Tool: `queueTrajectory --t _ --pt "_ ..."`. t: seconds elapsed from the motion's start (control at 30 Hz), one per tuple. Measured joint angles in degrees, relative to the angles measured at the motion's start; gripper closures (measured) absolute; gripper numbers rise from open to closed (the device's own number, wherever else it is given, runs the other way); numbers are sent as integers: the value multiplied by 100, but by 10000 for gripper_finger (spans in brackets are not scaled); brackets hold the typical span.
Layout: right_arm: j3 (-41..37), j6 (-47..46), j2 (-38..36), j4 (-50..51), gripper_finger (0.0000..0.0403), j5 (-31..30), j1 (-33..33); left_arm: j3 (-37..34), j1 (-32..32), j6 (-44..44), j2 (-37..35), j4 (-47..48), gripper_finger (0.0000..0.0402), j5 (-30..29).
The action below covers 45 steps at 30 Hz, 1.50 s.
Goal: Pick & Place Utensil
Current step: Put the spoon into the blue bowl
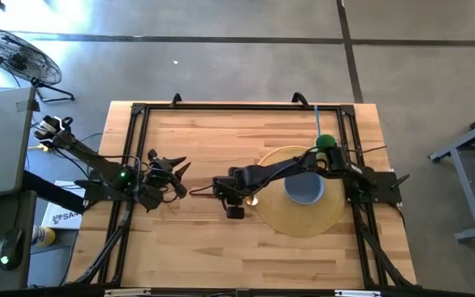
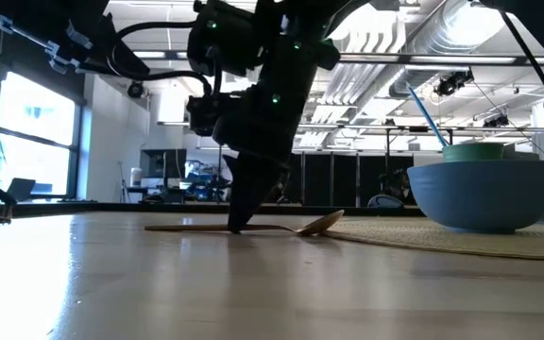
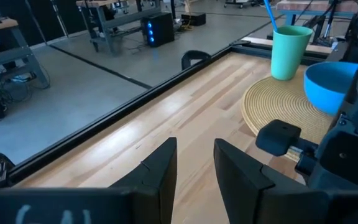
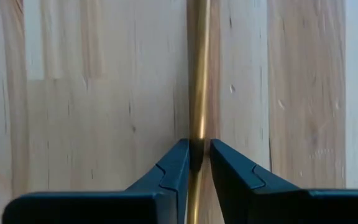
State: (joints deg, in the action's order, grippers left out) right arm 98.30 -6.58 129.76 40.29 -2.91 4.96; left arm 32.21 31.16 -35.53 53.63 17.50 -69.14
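Nearest the low camera: bare wooden table (image 2: 159, 283), then the gold spoon (image 2: 296, 227) lying flat on the boards, bowl end at the edge of the round woven mat (image 2: 461, 241). Right gripper (image 4: 196, 155) down on the table, fingers (image 4: 173, 165) pinched narrow on the spoon's slim handle, tips at the wood. Seen from above: right gripper (image 1: 231, 194) just beside the mat's left edge (image 1: 275, 214), spoon bowl (image 1: 252, 200) glinting next to it.

Left of that, apart from the spoon: left gripper (image 3: 194, 165) raised off the table, fingers parted with a clear gap, nothing between them; in the high view, left gripper (image 1: 180, 169) pointing toward the right arm.

Farther on, on the mat: blue bowl (image 2: 484, 194), contents hidden behind the rim from the low view, interior plain blue from above (image 1: 305, 190). Behind the bowl, at the mat's far edge: green cup (image 3: 289, 51) standing upright, a blue straw (image 3: 269, 11) leaning out of it.
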Motion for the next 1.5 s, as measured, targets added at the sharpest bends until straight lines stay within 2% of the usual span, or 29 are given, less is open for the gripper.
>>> queueTrajectory --t 0.2,0.53,0.77,0.9,1.37,1.5 --pt "-13 6 0 -230 348 24 -4 -2 0 -37 0 0 298 3" --pt "2 8 187 -395 381 -83 48 -2 0 -76 0 8 298 -26" --pt "-19 -91 92 -467 382 -815 290 -4 0 -76 0 24 298 -46" --pt "-35 -496 -34 -383 386 -1392 498 -4 0 -78 -21 52 298 16" --pt "-52 -1734 -1130 849 383 -2238 1240 -9 9 -78 -118 113 298 516" --pt "-596 -2209 -1900 994 381 -2694 1426 -9 9 -78 -118 114 298 586"
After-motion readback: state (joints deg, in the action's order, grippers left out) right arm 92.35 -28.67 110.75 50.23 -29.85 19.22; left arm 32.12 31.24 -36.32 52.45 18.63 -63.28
